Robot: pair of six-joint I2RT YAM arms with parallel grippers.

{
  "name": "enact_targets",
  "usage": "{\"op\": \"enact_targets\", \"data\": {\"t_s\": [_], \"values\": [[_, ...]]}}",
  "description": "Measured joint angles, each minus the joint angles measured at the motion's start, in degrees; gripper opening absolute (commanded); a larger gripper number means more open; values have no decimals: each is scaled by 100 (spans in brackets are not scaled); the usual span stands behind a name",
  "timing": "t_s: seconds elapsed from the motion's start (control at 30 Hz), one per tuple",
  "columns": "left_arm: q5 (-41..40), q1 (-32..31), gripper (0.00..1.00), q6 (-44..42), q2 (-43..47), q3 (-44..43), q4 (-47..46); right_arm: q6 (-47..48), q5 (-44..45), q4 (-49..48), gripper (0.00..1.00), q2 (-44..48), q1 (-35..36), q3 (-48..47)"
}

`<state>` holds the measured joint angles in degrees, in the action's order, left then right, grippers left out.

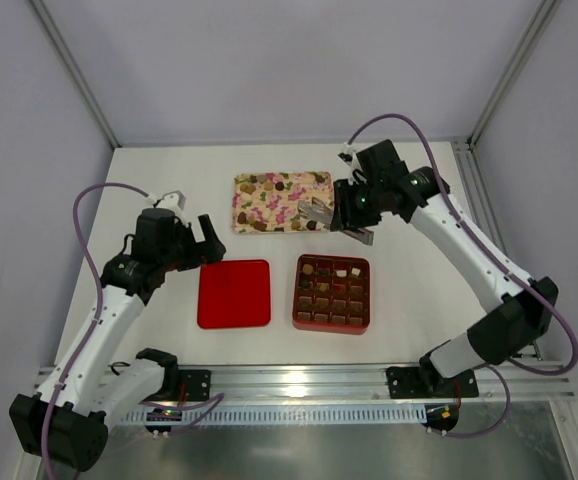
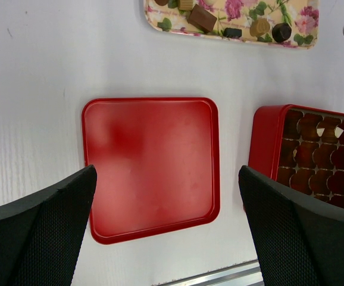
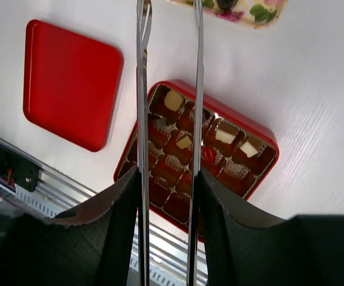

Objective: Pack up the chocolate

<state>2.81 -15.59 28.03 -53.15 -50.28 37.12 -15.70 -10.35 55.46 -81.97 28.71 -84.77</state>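
Chocolate pieces [image 1: 269,186] lie on the floral tray [image 1: 281,207], also seen in the left wrist view [image 2: 202,18]. More pieces [image 3: 173,100] sit in some cells of the red box [image 1: 299,297] with the brown grid. My right gripper [image 1: 349,210] is shut on metal tongs [image 1: 317,214], whose two arms [image 3: 141,89] run up past the box [image 3: 266,138]. The tong tips reach over the tray's right end; I cannot tell if they hold a piece. My left gripper [image 1: 197,242] is open and empty, above the red lid [image 2: 151,167].
The red lid [image 1: 234,293] lies flat left of the box, open side up. The box [image 2: 266,140] stands right of it. The tray [image 2: 237,13] is at the back. A metal rail [image 1: 299,380] runs along the table's near edge.
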Motion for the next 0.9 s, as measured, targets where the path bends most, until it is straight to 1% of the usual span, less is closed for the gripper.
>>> {"op": "enact_targets", "data": {"t_s": [0.13, 0.27, 0.37, 0.67, 0.9], "values": [[0, 0, 100, 0, 0, 0, 0, 98, 122, -81, 45, -1073, 0, -977], [2, 0, 100, 0, 0, 0, 0, 184, 186, -125, 45, -1853, 55, -1635], [2, 0, 100, 0, 0, 0, 0, 236, 278, -83, 45, -2354, 247, -2024], [2, 0, 100, 0, 0, 0, 0, 431, 476, 74, 45, -3381, 1029, -2774], [2, 0, 100, 0, 0, 0, 0, 540, 680, 304, 45, -3829, 1198, -3226]]}}
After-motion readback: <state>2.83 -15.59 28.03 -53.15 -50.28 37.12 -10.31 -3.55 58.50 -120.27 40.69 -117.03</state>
